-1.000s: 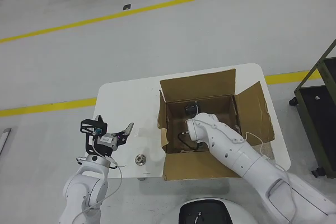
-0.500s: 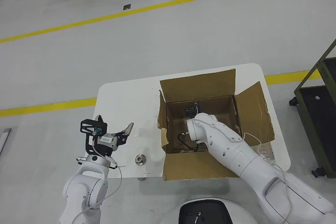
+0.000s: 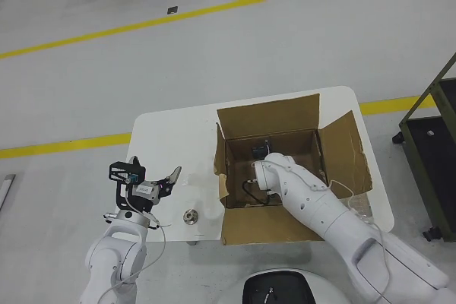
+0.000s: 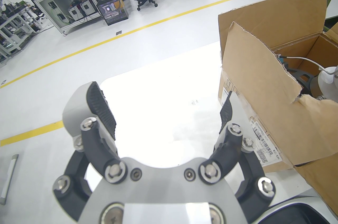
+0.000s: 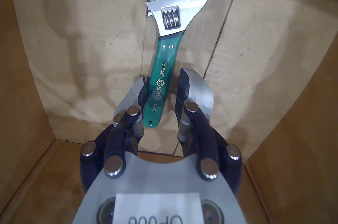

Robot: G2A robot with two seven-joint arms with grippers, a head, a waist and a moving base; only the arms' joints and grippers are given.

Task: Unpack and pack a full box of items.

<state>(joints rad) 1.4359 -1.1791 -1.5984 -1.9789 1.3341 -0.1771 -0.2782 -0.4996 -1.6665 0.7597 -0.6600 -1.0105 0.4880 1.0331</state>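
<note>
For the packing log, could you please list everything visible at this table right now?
box: 1, brown cardboard, flaps open, on the table's right half.
wrench: 1, green handle, silver head, flat on the box floor.
round metal part: 1, silver, on the table left of the box.
table: 1, white.
cart: 1, dark, on the floor right of the table.
left hand: 1, grey-black, open, above the table's left end.
right hand: 1, grey-black, open, inside the box, straddling the wrench handle.

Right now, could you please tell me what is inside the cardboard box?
A green-handled adjustable wrench lies on the box floor, with the right pincer straddling its handle. From above, the right arm covers much of the floor, so anything beneath it cannot be seen.
</note>
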